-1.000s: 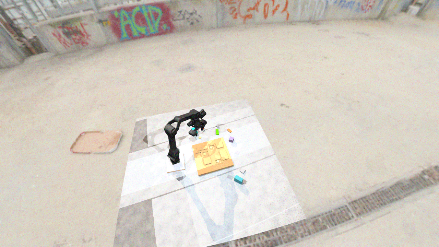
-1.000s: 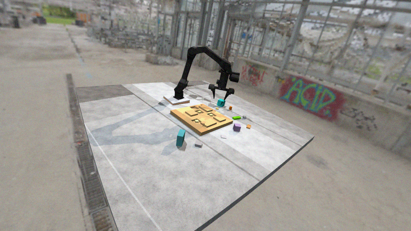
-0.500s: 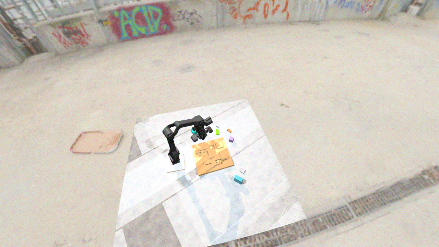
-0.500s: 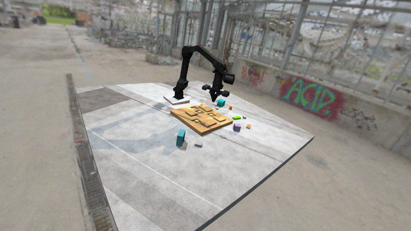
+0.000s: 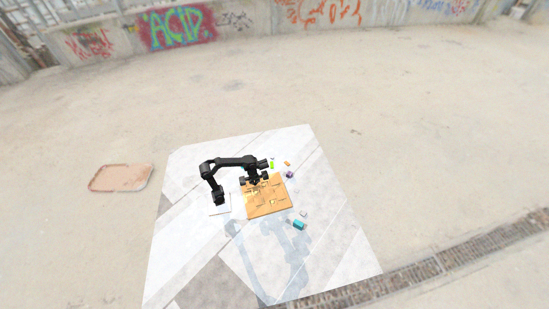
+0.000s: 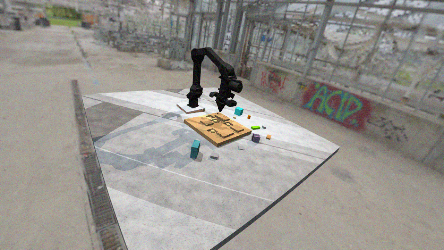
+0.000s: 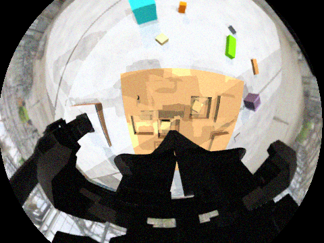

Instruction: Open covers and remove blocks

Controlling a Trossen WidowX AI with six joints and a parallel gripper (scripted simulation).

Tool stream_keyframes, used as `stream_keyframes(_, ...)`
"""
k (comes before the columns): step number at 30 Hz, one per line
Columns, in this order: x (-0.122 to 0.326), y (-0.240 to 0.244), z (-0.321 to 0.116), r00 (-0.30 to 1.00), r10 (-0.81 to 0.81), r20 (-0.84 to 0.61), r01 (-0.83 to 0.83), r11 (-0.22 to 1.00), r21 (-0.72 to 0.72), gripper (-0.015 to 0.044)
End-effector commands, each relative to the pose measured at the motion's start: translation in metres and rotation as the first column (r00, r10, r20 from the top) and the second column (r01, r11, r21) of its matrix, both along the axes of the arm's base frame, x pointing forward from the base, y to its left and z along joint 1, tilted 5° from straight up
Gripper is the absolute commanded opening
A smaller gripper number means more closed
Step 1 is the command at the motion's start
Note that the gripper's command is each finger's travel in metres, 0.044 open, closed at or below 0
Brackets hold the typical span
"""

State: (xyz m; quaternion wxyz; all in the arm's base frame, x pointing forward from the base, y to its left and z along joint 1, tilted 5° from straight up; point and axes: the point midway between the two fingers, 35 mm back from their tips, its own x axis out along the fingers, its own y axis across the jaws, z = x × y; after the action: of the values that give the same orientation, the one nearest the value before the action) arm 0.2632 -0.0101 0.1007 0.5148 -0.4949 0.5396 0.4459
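Hanging over the board (image 5: 251,212) (image 6: 217,141) (image 7: 135,81), the claw (image 5: 254,183) (image 6: 220,110) (image 7: 172,132) points downward, clenched with its tips together and nothing between them. The board lies flat on the desk (image 5: 326,234) (image 6: 186,192) (image 7: 98,50), in front of the arm (image 5: 234,162) (image 6: 196,73).

Three pale blocks sit in uncovered wells: the first block (image 5: 263,184) (image 6: 228,124) (image 7: 197,106), the second block (image 5: 256,193) (image 6: 215,120) (image 7: 165,125) and the third block (image 5: 272,201) (image 6: 213,131), which the claw hides in the wrist view. A fourth block (image 6: 234,117) (image 7: 162,39) rests on the desk, off the board and near its edge.

Beyond that block stand a cyan box (image 6: 238,111) (image 7: 145,11) and a small orange piece (image 6: 248,116) (image 7: 182,7). A green bar (image 5: 271,165) (image 6: 255,127) (image 7: 231,46) lies between them and a purple cube (image 5: 289,174) (image 6: 255,138) (image 7: 252,102) near a board corner. A teal box (image 5: 298,224) (image 6: 195,149) is beside a grey tile (image 5: 303,213) (image 6: 214,156).
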Motion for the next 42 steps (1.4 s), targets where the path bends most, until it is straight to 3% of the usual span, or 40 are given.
stream_keyframes(1,-0.007,-0.014,0.001,0.998,-0.067,0.011,0.067,0.998,-0.004,0.0000)
stream_keyframes(17,-0.009,-0.021,-0.048,0.997,-0.071,0.011,0.071,0.997,-0.005,0.0000)
stream_keyframes(42,-0.008,-0.022,-0.061,0.997,-0.071,0.011,0.071,0.997,-0.005,0.0000)
